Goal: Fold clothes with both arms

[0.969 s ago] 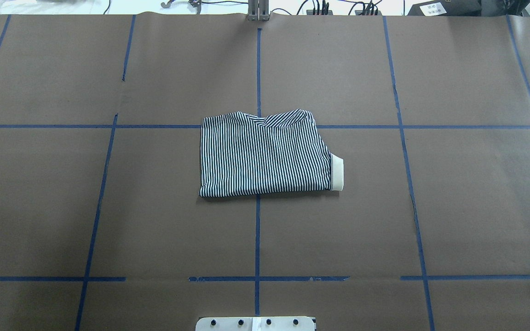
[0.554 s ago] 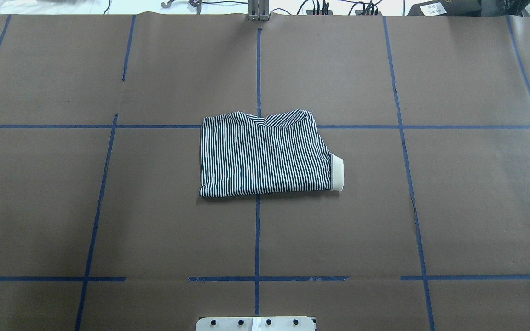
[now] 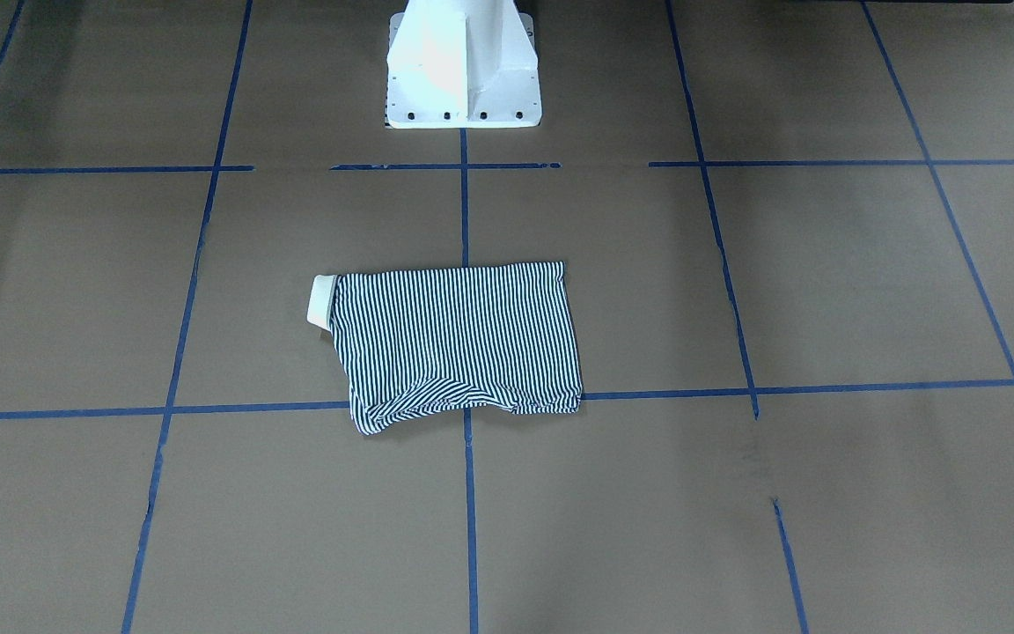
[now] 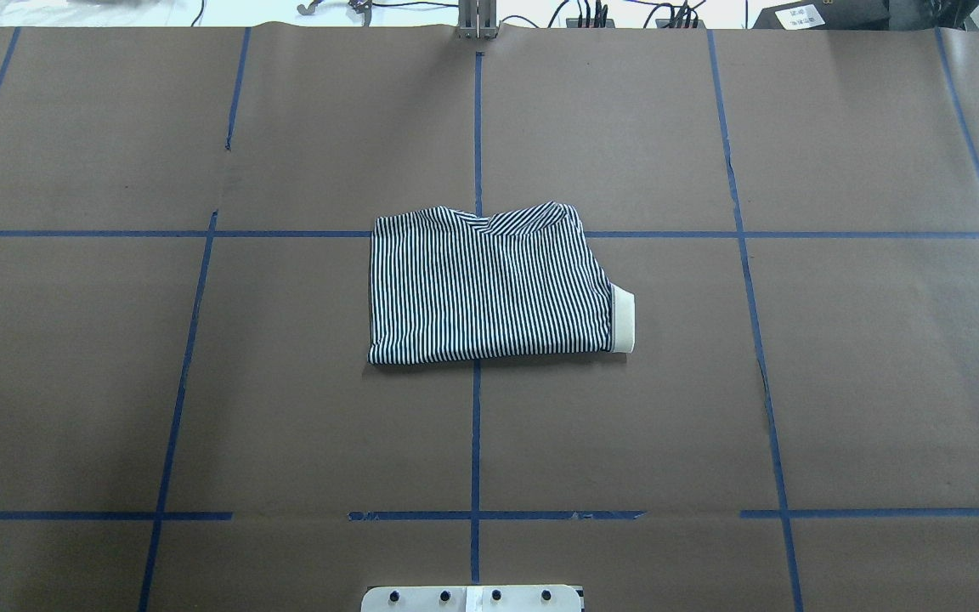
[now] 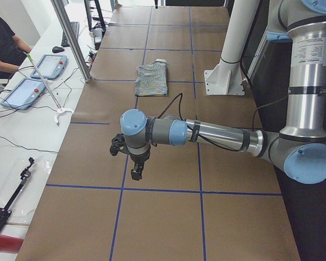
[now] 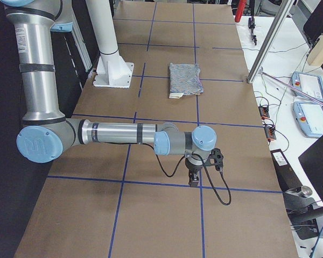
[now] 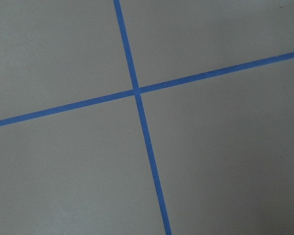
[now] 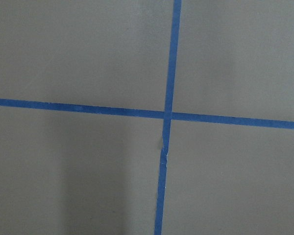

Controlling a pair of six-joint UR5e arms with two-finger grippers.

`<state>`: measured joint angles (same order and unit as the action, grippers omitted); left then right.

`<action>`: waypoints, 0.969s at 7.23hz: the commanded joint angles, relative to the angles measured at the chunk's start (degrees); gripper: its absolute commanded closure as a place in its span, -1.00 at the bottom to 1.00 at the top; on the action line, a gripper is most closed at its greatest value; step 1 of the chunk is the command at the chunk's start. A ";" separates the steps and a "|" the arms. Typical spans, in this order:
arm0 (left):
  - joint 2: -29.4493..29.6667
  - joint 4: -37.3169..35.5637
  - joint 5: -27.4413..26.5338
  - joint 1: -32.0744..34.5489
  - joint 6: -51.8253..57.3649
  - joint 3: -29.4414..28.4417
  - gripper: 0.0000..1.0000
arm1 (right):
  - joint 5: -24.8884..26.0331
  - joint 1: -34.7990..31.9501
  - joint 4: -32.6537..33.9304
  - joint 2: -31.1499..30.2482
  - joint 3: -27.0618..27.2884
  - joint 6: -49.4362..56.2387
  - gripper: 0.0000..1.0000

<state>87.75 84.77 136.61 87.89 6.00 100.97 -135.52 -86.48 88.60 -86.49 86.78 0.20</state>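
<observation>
Navy-and-white striped shirt point(image 4: 489, 289) lies folded flat at the middle of the table point(image 4: 200, 382), over a blue tape point(image 4: 476, 442) crossing. Cream band point(image 4: 623, 320) pokes out at its right. Left pincer point(image 5: 136, 173) and right pincer point(image 6: 193, 180) hang over opposite table ends, well apart from it. Clenched or released: cannot tell.

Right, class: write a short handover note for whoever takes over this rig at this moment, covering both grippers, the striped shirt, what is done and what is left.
Left gripper: over bare table towards the robot's left end, well away from the shirt. Open or shut cannot be told.
Right gripper: likewise, towards the right end.
Polo shirt: mid-table, folded into a compact rectangle, nothing touching it.
Done: the folding looks complete.
Left: perhaps tuck in the cream band that pokes out on the robot's right.
</observation>
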 commanded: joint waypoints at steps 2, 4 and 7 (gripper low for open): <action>-0.83 1.63 0.85 0.00 -4.68 0.54 -1.00 | -0.36 0.00 -0.09 -0.08 -0.12 0.06 -1.00; -0.83 2.41 -3.60 0.00 -4.77 1.16 -1.00 | -0.19 0.00 -0.18 -0.08 -0.12 0.15 -1.00; -0.83 5.93 -7.16 -0.09 -4.77 1.07 -1.00 | -0.89 0.00 0.08 0.53 0.85 0.06 -1.00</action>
<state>86.95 90.02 129.75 87.80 1.23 102.05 -136.12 -86.49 88.48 -86.30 87.24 0.27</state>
